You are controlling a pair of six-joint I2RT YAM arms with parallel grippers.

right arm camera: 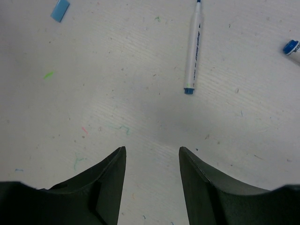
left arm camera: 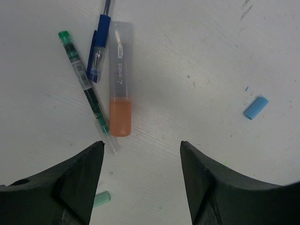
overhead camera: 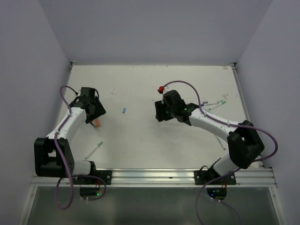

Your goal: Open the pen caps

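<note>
My left gripper [left arm camera: 142, 147] hangs open over bare table with nothing between its fingers. Just ahead of it lie a clear-barrelled pen with an orange end [left arm camera: 120, 89], a thin green pen [left arm camera: 83, 79] and a blue pen [left arm camera: 98, 49], close together. A loose blue pen cap [left arm camera: 256, 108] rests to the right, and a small green cap [left arm camera: 101, 198] shows beside the left finger. My right gripper [right arm camera: 152, 152] is also open and empty above the table. Beyond it lie a white pen with a blue end [right arm camera: 193, 49] and the blue cap [right arm camera: 60, 9]. From above, the blue cap [overhead camera: 124, 111] lies between the left gripper [overhead camera: 96, 118] and the right gripper [overhead camera: 160, 112].
A whitish pen with a green end [overhead camera: 93, 151] lies near the left arm's base. Several more pens [overhead camera: 214, 103] are scattered at the back right, behind the right arm. A small red part [overhead camera: 161, 89] sits on the right gripper. White walls enclose the table.
</note>
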